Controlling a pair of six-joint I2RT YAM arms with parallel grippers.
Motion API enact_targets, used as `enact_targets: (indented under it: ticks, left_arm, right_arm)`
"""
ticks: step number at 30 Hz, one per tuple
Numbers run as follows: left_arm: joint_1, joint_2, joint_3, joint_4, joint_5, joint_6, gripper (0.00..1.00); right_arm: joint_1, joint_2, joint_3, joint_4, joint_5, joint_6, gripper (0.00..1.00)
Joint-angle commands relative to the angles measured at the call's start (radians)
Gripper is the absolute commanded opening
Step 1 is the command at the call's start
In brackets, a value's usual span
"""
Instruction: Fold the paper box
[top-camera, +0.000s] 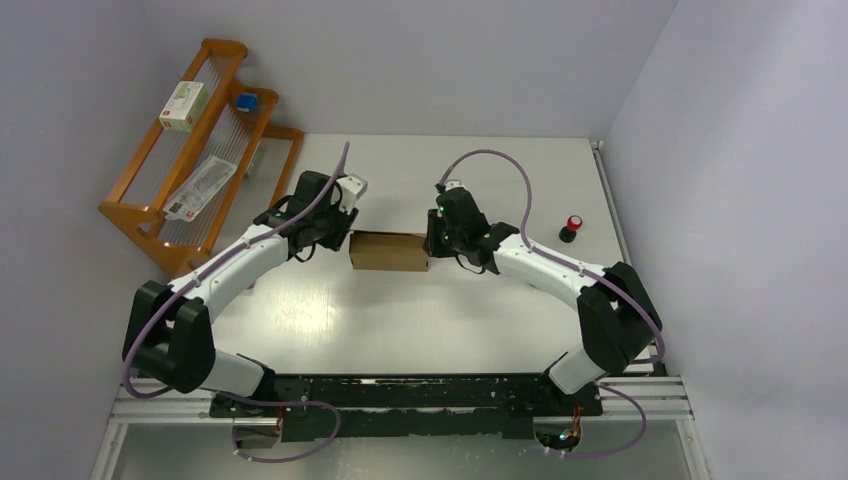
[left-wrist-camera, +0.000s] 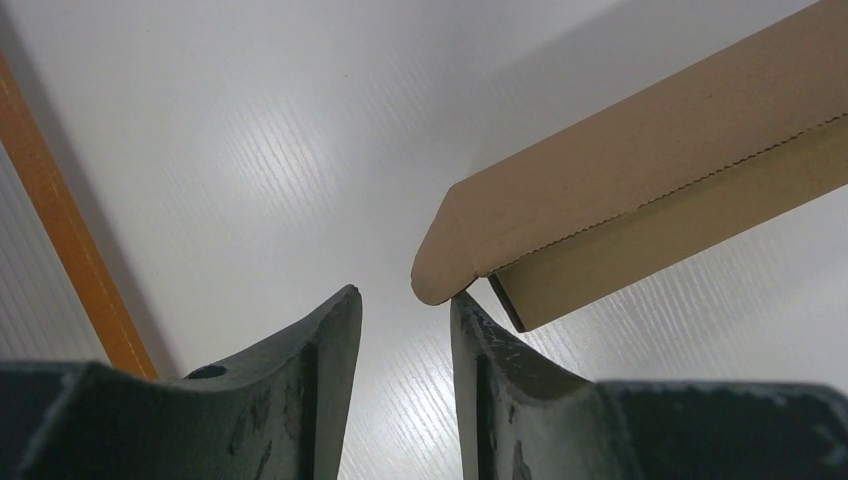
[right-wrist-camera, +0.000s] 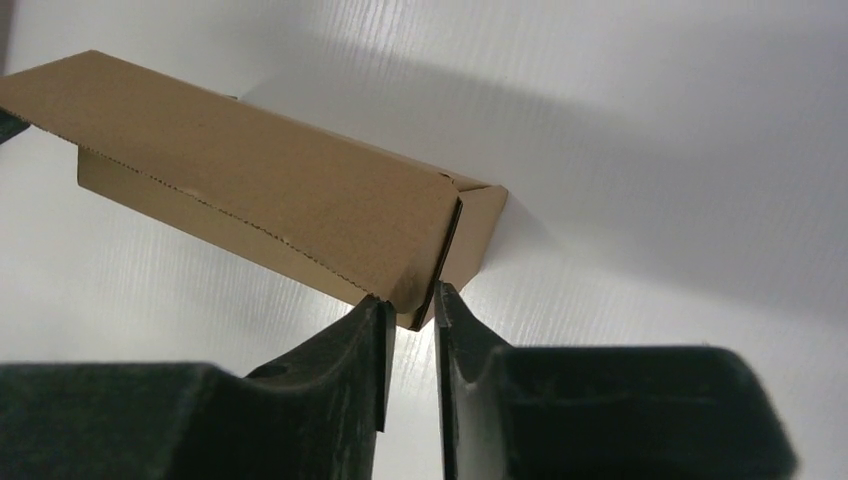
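Note:
The paper box (top-camera: 388, 251) is a small brown cardboard box, not yet folded shut, lying on the white table between both arms. My left gripper (top-camera: 341, 236) is at its left end. In the left wrist view the left gripper (left-wrist-camera: 404, 295) is open with only table in the gap, and the rounded corner of the paper box (left-wrist-camera: 620, 180) touches the tip of the right finger (left-wrist-camera: 480, 340). My right gripper (top-camera: 436, 240) is at the box's right end. In the right wrist view the right gripper (right-wrist-camera: 413, 295) is narrowly open, and a corner of the paper box (right-wrist-camera: 260, 180) sits right at its fingertips.
A wooden rack (top-camera: 140, 215) stands at the back left, holding a small white labelled box (top-camera: 184, 105), a blue object (top-camera: 246, 101) and a flat packet (top-camera: 200, 187). Its orange rail (left-wrist-camera: 70, 230) shows in the left wrist view. A red button (top-camera: 572, 228) sits on the table's right side.

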Motion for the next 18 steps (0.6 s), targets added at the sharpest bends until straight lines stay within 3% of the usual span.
enact_targets:
  ticks: [1, 6, 13, 18]
  left_arm:
    - [0.012, 0.012, 0.002, 0.036, 0.029, 0.015, 0.45]
    - [0.034, 0.052, 0.033, 0.020, 0.060, 0.016, 0.45]
    - [0.068, 0.091, 0.058, 0.023, 0.146, 0.016, 0.44]
    - [0.090, 0.111, 0.077, 0.022, 0.224, 0.011, 0.34]
  right_arm:
    - [-0.003, -0.028, -0.031, 0.090, 0.020, 0.022, 0.27]
    - [-0.003, -0.030, -0.057, 0.130, 0.024, 0.044, 0.38]
    - [-0.003, -0.019, -0.077, 0.156, 0.027, 0.045, 0.38]
    - [-0.004, 0.006, -0.074, 0.147, 0.028, 0.037, 0.37]
